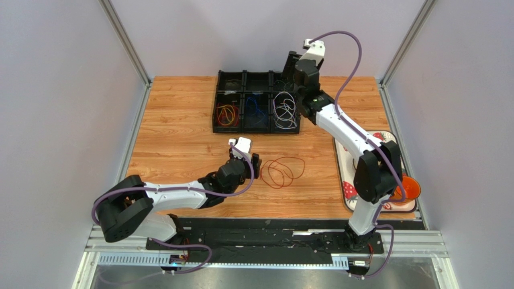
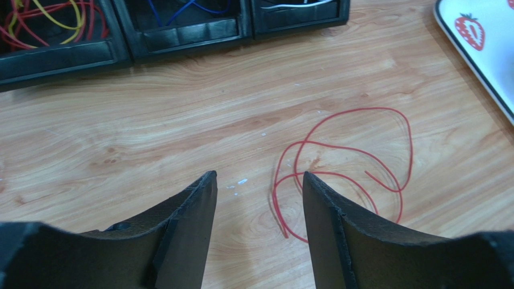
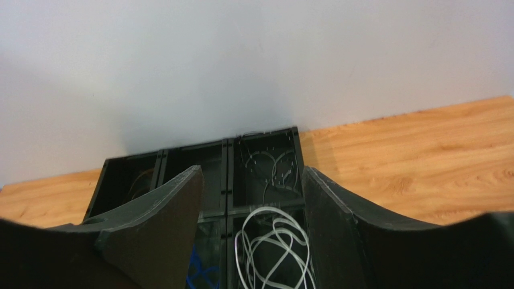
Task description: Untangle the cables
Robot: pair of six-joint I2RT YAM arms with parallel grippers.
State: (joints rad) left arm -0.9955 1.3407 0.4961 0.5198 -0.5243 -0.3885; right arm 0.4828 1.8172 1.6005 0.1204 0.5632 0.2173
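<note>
Thin white wires [image 1: 285, 111] binned in black divided tray [image 1: 256, 130]; red wire loop [image 2: 341, 149] unsorted, 3 o'clock of L gripper [image 2: 258, 177]; it and R gripper [image 3: 250, 174] gape empty.

No text, labels, brand marks or numbers legible in any view. Only printed marking is the strawberry print [image 2: 472, 31] on the white tray [image 1: 339, 158], right side of the overhead frame and upper right corner of the left wrist view. It's artwork only, with no lettering on it that I can make out.
</note>
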